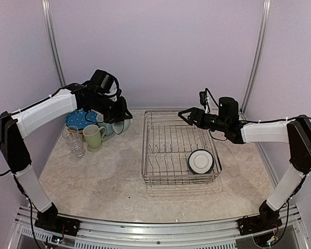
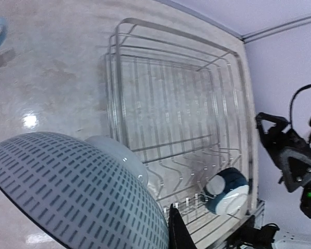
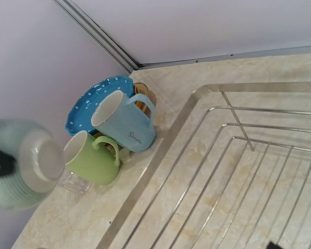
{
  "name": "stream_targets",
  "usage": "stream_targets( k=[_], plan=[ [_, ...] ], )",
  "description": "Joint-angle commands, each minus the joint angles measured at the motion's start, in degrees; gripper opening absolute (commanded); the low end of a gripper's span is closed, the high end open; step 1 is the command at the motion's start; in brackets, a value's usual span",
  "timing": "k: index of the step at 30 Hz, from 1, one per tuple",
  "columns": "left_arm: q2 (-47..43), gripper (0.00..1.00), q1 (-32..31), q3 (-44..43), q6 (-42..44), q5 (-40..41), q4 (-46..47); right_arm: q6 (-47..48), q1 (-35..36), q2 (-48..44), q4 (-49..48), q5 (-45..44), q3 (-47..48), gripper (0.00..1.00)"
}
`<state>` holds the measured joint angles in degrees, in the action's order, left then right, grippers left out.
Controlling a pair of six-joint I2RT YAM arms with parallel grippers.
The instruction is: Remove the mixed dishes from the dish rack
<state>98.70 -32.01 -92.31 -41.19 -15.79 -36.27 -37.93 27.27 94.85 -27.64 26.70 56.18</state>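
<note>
Trouble from here sits mostly with my left tool (image 1: 119,115), which is clamped on the rim of a patterned bowl (image 2: 67,192) and hangs over the group of dishes at the upper left of the overhead frame. Under and just beside it stand the blue dotted plate (image 1: 76,119), the light blue mug (image 3: 125,123), the green mug (image 1: 94,136) and a clear glass (image 1: 75,143), all packed close together on the worktop (image 1: 93,181). I judge the free spot for the bowl to be tight. If I lower it off line, its wall could knock a mug over or push the glass toward the worktop's left edge. The grip is on one edge only, so the bowl may also swing or slip if I move sharply. It looks blurred in the right wrist view.

The dish rack (image 1: 179,148) fills the middle of the overhead frame and is nearly emptied. One bowl (image 1: 201,161) is left, on its side in the rack's lower right corner, leaning among the wires. My right tool (image 1: 189,116) hovers above the rack's upper right part, well apart from that bowl. It stands wide open. Reaching down for that bowl, the fingers could catch on the upright dividers and drag the whole rack.
</note>
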Motion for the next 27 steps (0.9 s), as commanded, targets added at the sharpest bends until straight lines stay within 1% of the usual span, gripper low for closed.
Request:
stream_targets(
  k=[1, 4, 7, 15, 22, 27],
  plan=[
    [-0.4, 0.0, -1.4, 1.6, 5.1, 21.3, -16.5, 1.3, -0.2, -0.5, 1.5, -0.7, 0.4, 0.89],
    [0.4, 0.0, -1.9, 4.2, 3.9, 25.3, -18.2, 1.5, -0.1, -0.1, 1.9, -0.5, 0.9, 0.89],
    [2.1, 0.0, -1.9, 5.8, 2.7, 27.3, -19.5, 1.8, -0.1, 0.0, 2.4, -0.8, 1.2, 0.89],
    [11.4, 0.0, -1.9, 2.9, 1.5, 31.6, -25.3, 2.9, -0.1, -0.2, 4.0, -1.5, 1.1, 0.89],
    [15.0, 0.0, -2.0, 3.7, 1.0, 31.8, -26.7, 6.3, -0.1, -1.8, 8.1, -4.1, 1.1, 0.9],
    [17.2, 0.0, -2.0, 4.0, 0.8, 30.8, -27.2, 11.3, -0.1, -2.0, 14.9, -5.6, 2.6, 0.9]
  ],
)
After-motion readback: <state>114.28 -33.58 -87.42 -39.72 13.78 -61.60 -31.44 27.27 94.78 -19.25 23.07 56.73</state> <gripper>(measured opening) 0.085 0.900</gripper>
